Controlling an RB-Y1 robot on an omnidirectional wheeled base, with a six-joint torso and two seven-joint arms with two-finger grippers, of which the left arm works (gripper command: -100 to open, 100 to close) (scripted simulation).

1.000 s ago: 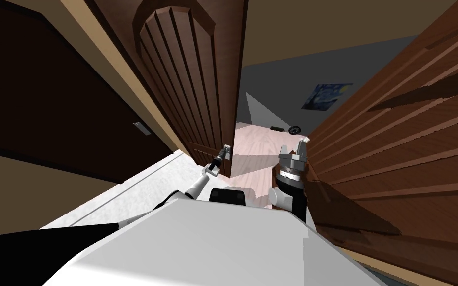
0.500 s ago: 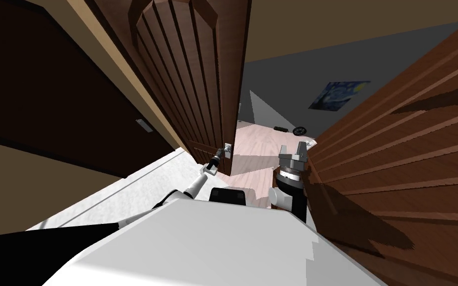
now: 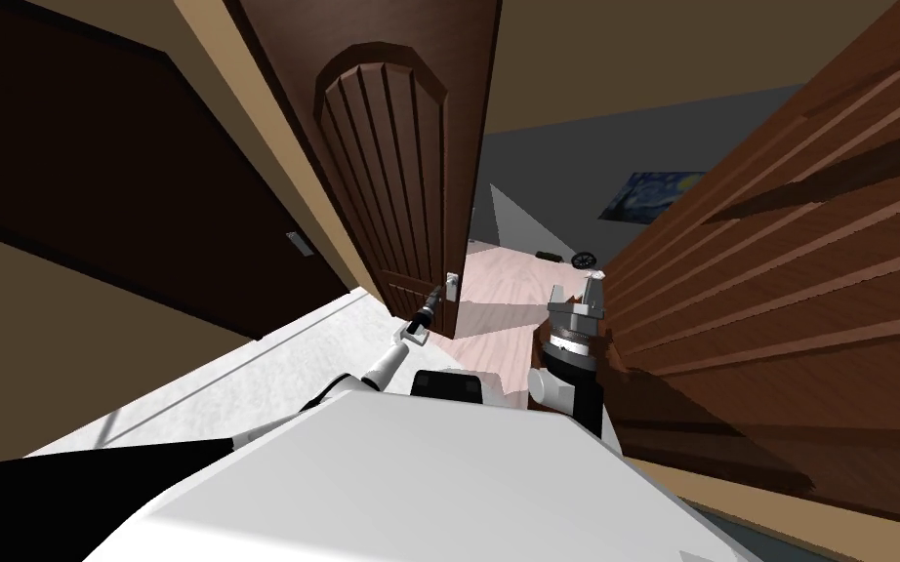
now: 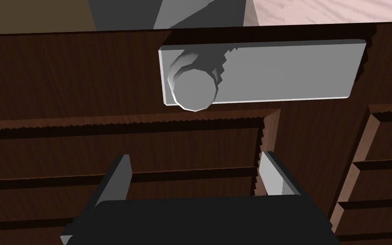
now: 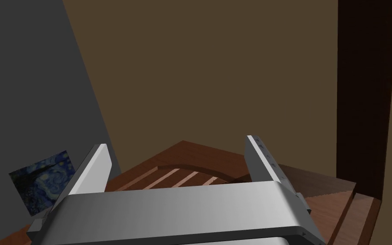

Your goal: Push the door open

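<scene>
One door [image 3: 389, 176] is mattering here, dark brown and panelled; it is standing ajar directly ahead of the left tool [image 4: 196, 155], with pale floor [image 3: 497, 278] showing through the gap past its free edge. That tool's two fingers are standing apart and clamping nothing; they are pointing at the wood close by, though I cannot tell whether they are touching it. One grey handle plate [image 4: 276, 72] with one round knob [image 4: 193, 91] is sitting just beyond the fingertips. I am judging the door to be rigid and fairly heavy, swinging on hinges, so no grasp is needed; pushing flat on the wood near the handle, close to the free edge, is offering the most leverage; the smooth knob is looking slippery. Two tools are showing: the right tool [image 3: 577, 291] is hanging beside a second, lighter brown door [image 3: 780, 293], fingers also apart; one painting [image 3: 651, 195] is hanging well beyond both.
</scene>
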